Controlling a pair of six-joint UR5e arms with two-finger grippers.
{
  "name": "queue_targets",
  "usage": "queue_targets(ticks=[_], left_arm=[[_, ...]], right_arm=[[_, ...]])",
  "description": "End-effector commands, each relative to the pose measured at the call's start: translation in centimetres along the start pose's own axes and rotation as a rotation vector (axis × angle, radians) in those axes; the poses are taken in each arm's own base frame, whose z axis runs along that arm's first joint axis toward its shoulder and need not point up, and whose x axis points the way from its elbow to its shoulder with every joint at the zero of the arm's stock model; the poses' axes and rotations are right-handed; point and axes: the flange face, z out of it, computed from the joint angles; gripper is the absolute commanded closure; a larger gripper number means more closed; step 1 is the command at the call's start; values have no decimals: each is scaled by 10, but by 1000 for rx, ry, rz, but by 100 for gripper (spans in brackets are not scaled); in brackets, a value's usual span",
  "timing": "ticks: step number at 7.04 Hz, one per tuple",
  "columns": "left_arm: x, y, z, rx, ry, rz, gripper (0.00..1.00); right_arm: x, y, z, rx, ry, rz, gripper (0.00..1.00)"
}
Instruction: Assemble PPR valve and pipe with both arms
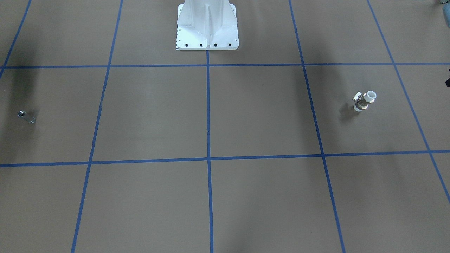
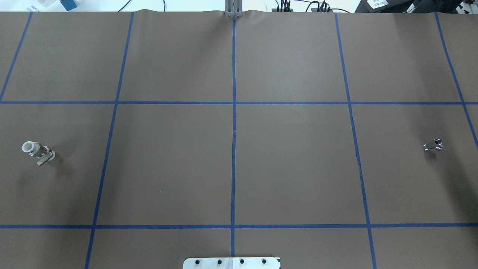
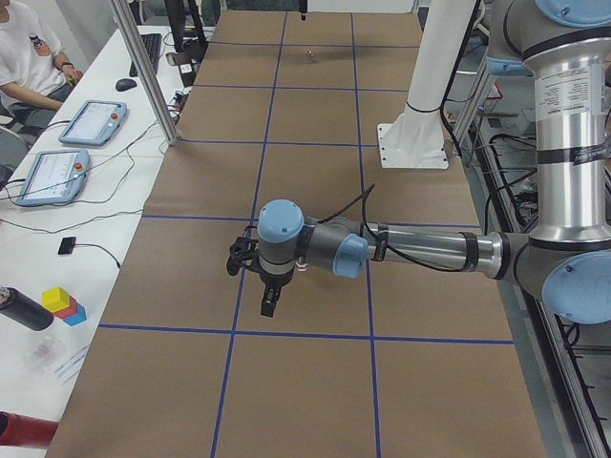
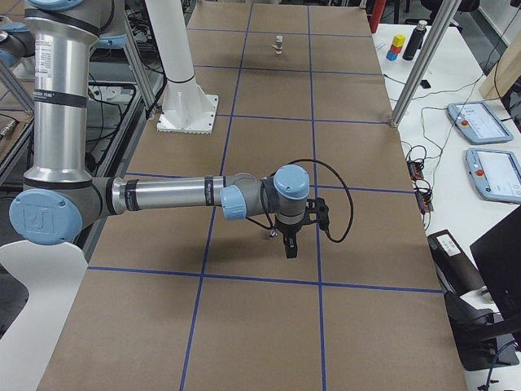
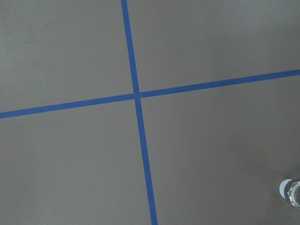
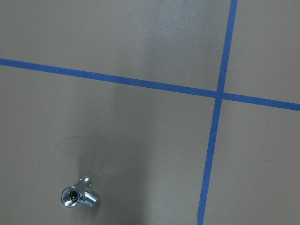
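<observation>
The PPR valve (image 1: pixel 364 101), white with a brass band and a side lever, stands on the brown table; it also shows in the overhead view (image 2: pixel 37 151) at the far left, and its rim shows in the left wrist view (image 5: pixel 291 193). The pipe (image 1: pixel 26 116), a small shiny metal piece, lies at the opposite end (image 2: pixel 433 145) (image 6: pixel 80 197). My left gripper (image 3: pixel 268 303) hangs above the valve's area and hides the valve there. My right gripper (image 4: pixel 289 247) hangs above the table close to the pipe. Both show only in the side views, so I cannot tell whether they are open or shut.
The white pedestal base (image 1: pixel 207 31) stands at the table's middle on the robot's side. Blue tape lines divide the table into squares. A side bench holds tablets (image 3: pixel 91 122) and coloured blocks (image 3: pixel 62 303); a person (image 3: pixel 24 57) sits there.
</observation>
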Motion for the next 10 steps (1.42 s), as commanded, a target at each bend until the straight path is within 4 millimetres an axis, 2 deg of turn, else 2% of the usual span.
queue_targets(ticks=[1, 2, 3, 4, 5, 6, 7, 10], left_arm=[[96, -11, 26, -52, 35, -61, 3], [138, -10, 33, -74, 55, -88, 3], [171, -9, 45, -80, 31, -84, 3], [202, -4, 66, -106, 15, -76, 3], [211, -2, 69, -96, 35, -66, 3], [224, 6, 82, -113, 41, -66, 3], [228, 9, 88, -115, 28, -62, 5], [217, 9, 103, -137, 9, -76, 10]], right_arm=[[-8, -2, 6, 0, -5, -27, 0], [-11, -2, 8, -5, -9, -31, 0], [-9, -1, 11, -9, -4, -28, 0], [-8, 0, 11, -10, -3, -27, 0], [-9, -1, 12, -12, -5, -30, 0], [-10, -1, 13, -14, -5, -33, 0], [-11, -1, 14, -16, -6, -35, 0], [-13, -2, 14, -16, -7, -39, 0]])
